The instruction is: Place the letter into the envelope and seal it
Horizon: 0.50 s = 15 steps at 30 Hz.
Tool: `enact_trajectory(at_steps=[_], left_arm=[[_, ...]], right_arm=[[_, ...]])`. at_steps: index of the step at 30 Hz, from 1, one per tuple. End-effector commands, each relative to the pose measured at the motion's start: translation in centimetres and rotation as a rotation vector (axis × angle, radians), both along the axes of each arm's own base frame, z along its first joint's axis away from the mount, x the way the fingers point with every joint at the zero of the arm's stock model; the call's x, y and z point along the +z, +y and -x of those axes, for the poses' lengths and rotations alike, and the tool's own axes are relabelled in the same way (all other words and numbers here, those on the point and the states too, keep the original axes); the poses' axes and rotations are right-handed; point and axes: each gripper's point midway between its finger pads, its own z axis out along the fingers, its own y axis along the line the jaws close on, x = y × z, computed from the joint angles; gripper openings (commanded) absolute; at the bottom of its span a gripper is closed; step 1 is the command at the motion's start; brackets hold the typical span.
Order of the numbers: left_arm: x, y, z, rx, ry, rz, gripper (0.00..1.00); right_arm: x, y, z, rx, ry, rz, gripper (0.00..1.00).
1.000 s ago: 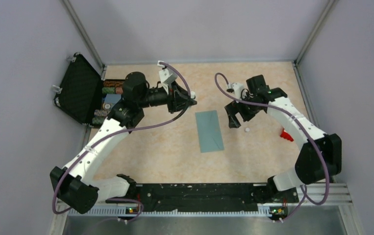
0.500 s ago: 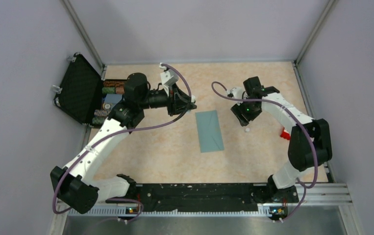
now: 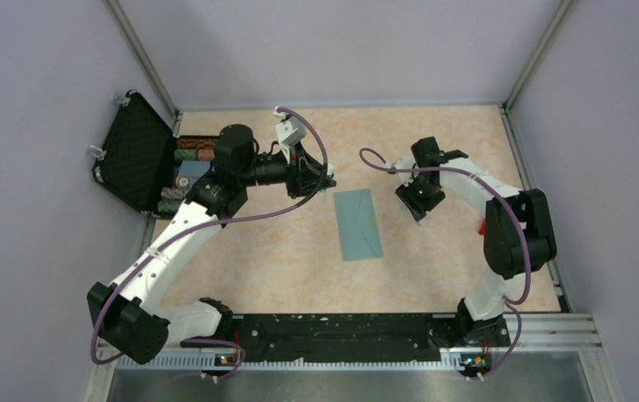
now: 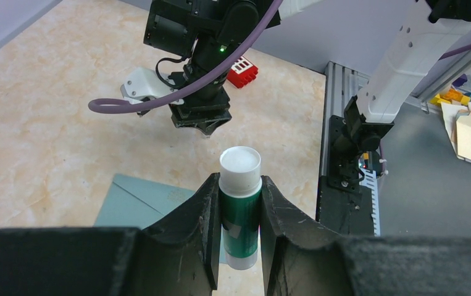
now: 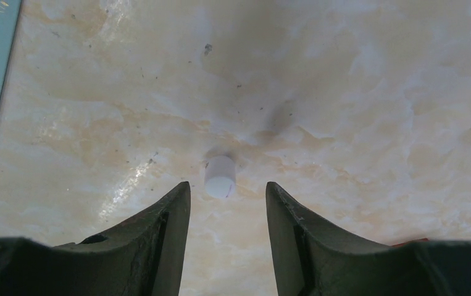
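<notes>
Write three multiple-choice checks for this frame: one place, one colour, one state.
1. The envelope lies: A standing on edge; B flat on the table between the arms; C held in mid-air.
2. The glue stick is mainly: A red; B green; C yellow.
3. The right claw is: A open around a small white cap; B shut on the envelope; C out of view.
Answers: B, top view shows it flat mid-table; B, green shows in the left claw; A, the cap sits untouched between spread jaws.

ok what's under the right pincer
A small white cylinder stands on the table between the open tips of the right pincer, untouched; its fingers hide the table either side.
</notes>
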Motion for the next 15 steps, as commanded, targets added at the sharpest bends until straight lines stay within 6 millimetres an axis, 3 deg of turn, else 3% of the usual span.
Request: enact_trajectory(at_steps=[1,15], left_arm=[[1.6,0.1,-0.1,0.004,-0.037,0.027,0.00],[1.5,0.0,-0.1,0.007,-0.034,0.029,0.00]], right_arm=[[-0.8,-0.7,-0.1,-0.017,0.008,0.022,0.47],[-2.0,-1.2,1.1,-0.020,0.056,0.044,0.38]])
